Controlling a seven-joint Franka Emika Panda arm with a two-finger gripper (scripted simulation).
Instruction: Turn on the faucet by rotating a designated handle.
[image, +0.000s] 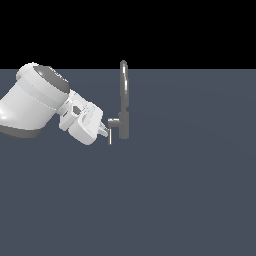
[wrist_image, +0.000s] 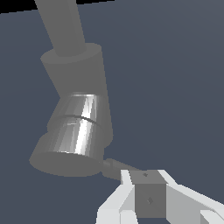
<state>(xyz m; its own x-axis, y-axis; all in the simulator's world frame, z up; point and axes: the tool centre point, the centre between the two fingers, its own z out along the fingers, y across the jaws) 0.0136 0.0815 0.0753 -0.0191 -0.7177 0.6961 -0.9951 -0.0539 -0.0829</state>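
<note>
Grey metal is filling the left part of my wrist view: the faucet (wrist_image: 76, 105) is standing upright on the dark counter (image: 190, 190), its thin spout arching above the body in the exterior view. A short handle (image: 114, 123) is sticking out sideways from the faucet body toward the exterior view's left, which is the side I am reaching in from, so my arm is leaning low and tilted to bring the gripper (image: 108, 134) level with it.

My fingertips are sitting just beside the end of the handle, slightly below it in the exterior view, close enough that I am either touching it or nearly so; I cannot settle which. In the wrist view a thin stub (wrist_image: 114, 165) is running from the faucet's base toward my fingers (wrist_image: 127, 177), lying right at them.

My jaws are looking drawn together with nothing between them, so I judge I am set to push the handle rather than pinch it. How far the handle is already rotated, I cannot tell.
</note>
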